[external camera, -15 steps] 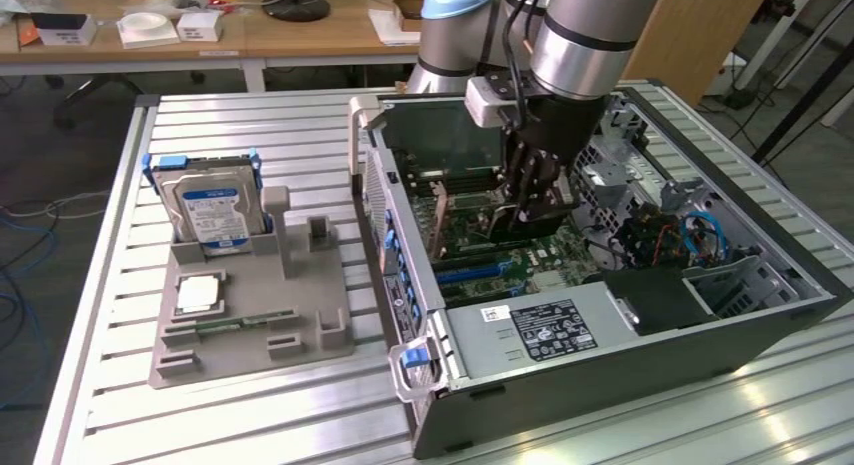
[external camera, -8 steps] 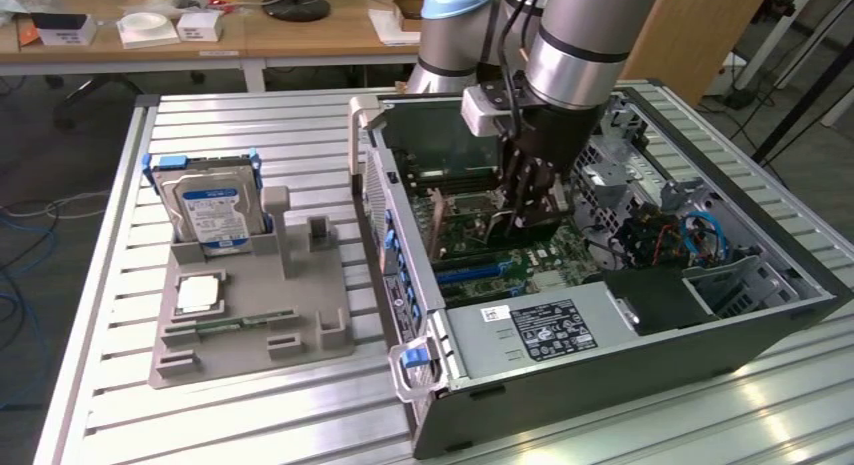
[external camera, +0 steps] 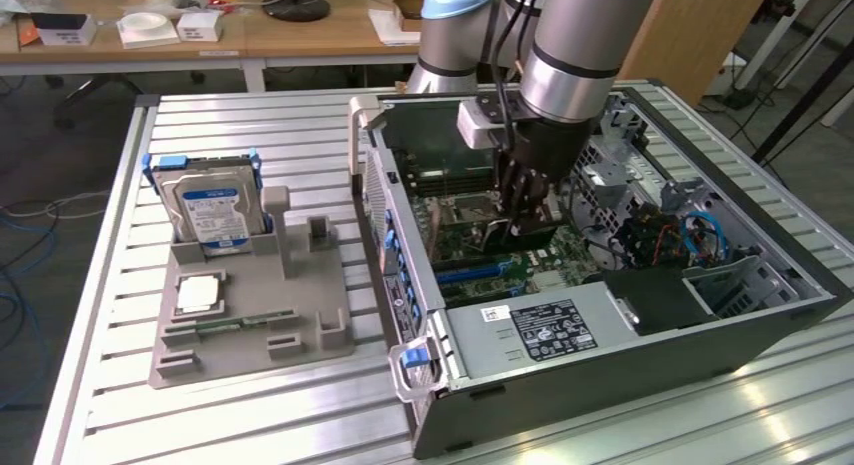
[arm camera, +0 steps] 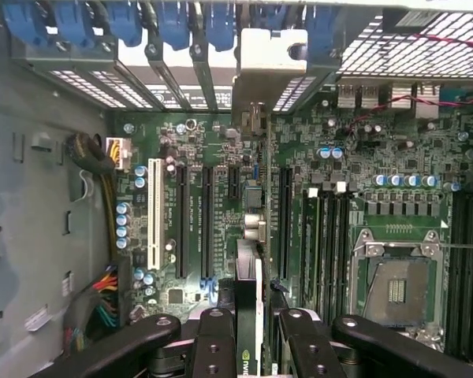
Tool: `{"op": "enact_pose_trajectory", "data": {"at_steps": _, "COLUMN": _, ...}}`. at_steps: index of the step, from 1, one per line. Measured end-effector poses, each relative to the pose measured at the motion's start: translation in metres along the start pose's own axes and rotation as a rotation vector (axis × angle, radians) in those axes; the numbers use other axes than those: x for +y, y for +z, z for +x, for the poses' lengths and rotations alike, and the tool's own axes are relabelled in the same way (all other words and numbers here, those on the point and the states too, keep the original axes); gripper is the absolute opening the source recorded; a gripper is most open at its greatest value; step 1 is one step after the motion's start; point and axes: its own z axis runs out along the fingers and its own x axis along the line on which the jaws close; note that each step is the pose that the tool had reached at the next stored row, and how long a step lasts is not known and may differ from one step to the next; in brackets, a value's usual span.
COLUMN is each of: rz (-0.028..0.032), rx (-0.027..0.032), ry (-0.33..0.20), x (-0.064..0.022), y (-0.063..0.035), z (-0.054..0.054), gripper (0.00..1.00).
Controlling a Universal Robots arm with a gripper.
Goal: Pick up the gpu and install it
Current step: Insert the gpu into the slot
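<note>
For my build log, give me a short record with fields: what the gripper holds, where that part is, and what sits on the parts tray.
gripper: opening around the gpu
gpu position: edge-on inside the open computer case, above the motherboard
gpu seated: cannot tell
parts tray: hard drive standing upright, RAM stick lying flat

Exterior high, oblique; wrist close over shared motherboard point(arm camera: 299, 150).

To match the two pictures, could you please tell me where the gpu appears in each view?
Exterior view: the gpu is between the gripper fingers inside the open case, above the motherboard.
Wrist view: the gpu is edge-on between the fingers, over the expansion slots.
Shared landmark: the CPU socket.
</note>
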Motion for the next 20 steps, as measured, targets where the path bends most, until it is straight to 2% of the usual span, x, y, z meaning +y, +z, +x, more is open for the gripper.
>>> {"op": "enact_pose_trajectory", "data": {"at_steps": 9, "rz": 0.0, "rx": 0.0004, "ry": 0.0, "x": 0.0012, "y": 0.0138, "z": -0.004, "gripper": 0.26}}
{"op": "enact_pose_trajectory", "data": {"at_steps": 14, "rz": 0.0, "rx": 0.0024, "ry": 0.0, "x": 0.0107, "y": 0.0216, "z": -0.007, "gripper": 0.26}}
{"op": "enact_pose_trajectory", "data": {"at_steps": 18, "rz": 0.0, "rx": 0.0025, "ry": 0.0, "x": 0.0117, "y": 0.0233, "z": -0.009, "gripper": 0.26}}
{"op": "enact_pose_trajectory", "data": {"at_steps": 20, "rz": 0.0, "rx": 0.0045, "ry": 0.0, "x": 0.0122, "y": 0.0249, "z": -0.009, "gripper": 0.26}}
